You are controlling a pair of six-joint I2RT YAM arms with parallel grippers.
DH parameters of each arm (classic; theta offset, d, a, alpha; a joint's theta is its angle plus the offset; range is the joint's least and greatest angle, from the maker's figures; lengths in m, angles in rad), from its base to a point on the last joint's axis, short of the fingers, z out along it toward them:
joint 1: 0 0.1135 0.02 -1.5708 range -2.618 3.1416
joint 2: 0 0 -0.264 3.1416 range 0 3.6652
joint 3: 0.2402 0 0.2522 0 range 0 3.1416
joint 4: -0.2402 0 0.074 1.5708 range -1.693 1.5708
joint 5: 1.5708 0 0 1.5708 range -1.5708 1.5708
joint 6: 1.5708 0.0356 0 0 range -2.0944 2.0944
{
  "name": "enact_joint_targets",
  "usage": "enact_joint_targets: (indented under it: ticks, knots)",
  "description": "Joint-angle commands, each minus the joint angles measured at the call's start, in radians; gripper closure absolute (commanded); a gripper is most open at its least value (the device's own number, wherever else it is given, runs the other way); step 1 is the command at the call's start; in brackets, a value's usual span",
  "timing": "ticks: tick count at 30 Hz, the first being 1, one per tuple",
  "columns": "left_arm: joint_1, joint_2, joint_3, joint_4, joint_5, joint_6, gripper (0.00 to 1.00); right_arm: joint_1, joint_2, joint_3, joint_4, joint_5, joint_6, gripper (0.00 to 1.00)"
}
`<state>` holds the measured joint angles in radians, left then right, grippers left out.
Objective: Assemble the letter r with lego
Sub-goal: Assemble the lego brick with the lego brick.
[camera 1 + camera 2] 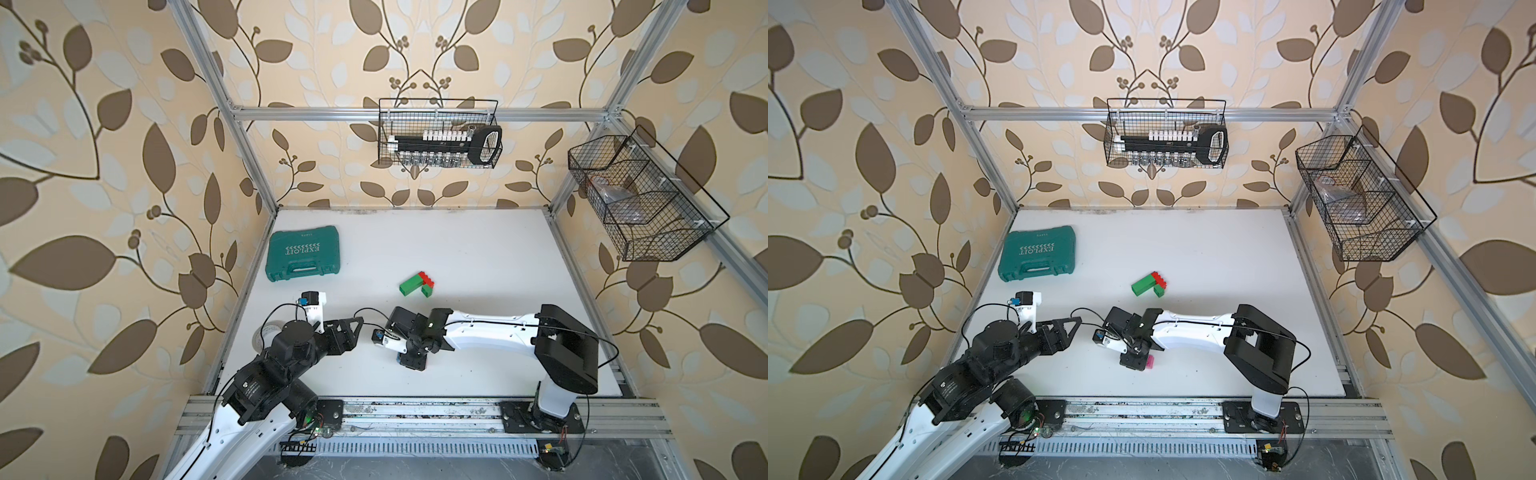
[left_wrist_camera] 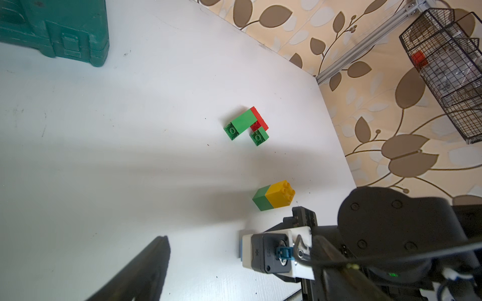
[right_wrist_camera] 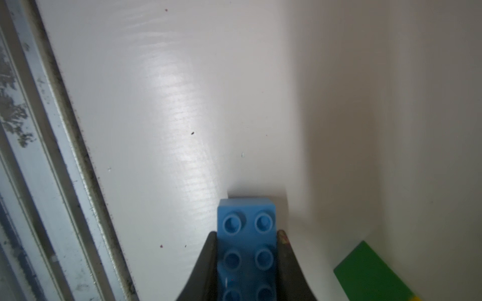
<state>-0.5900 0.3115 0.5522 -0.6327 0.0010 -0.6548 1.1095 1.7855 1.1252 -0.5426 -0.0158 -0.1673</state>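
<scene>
The right tool [image 3: 247,235] is clamping the blue brick [image 3: 247,212] across its narrow width, the brick's long axis running out past the fingertips, down by the surface [image 1: 498,257]. The green-and-red lego build [image 1: 417,284] is lying farther back, nearer this arm, while the left tool [image 1: 356,332] is hanging open and empty

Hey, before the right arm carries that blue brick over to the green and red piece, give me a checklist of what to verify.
1. Grip: right gripper is shut on the blue brick, jaws on its long sides: ok.
2. Lift: blue brick clear of the table: cannot tell.
3. Other arm: left gripper open and empty, off to the side: ok.
4. Target: green and red piece lies uncovered: ok.
5. Room around the grip: green and yellow pair and pink brick lie close by: not ok.
</scene>
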Motion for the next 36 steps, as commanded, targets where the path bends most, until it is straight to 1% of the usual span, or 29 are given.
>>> enact_joint_targets:
  ticks: [1,7,10,14,17,20,23,27,31,36]
  knots:
    - [-0.004,0.019,0.013,0.005,-0.002,0.022,0.14,-0.010,0.026,-0.058,0.038,0.025,0.071,1.00]
    - [-0.005,0.032,0.016,0.010,-0.001,0.030,0.14,-0.005,-0.047,-0.139,0.161,0.102,0.219,1.00]
    - [-0.004,0.037,0.019,0.011,0.003,0.034,0.14,0.007,-0.075,-0.155,0.192,0.153,0.254,1.00]
    - [-0.004,0.038,0.023,0.008,0.007,0.039,0.14,0.025,-0.103,-0.152,0.218,0.220,0.264,1.00]
    - [-0.005,0.034,0.028,0.004,0.003,0.039,0.14,0.035,-0.129,-0.137,0.248,0.239,0.254,1.00]
    - [-0.005,0.028,0.028,0.001,-0.001,0.037,0.14,0.041,-0.134,-0.079,0.238,0.254,0.230,1.00]
    - [-0.005,0.022,0.029,-0.004,-0.008,0.032,0.14,0.049,-0.124,-0.017,0.226,0.271,0.206,1.00]
    - [-0.004,0.019,0.036,-0.014,-0.023,0.025,0.13,0.055,-0.076,0.023,0.273,0.273,0.199,1.00]
    - [-0.004,0.020,0.046,-0.036,-0.052,-0.009,0.14,0.102,0.003,0.016,0.414,0.340,0.187,1.00]
    - [-0.004,0.013,0.072,-0.081,-0.097,-0.035,0.13,0.151,0.090,0.008,0.545,0.425,0.224,1.00]
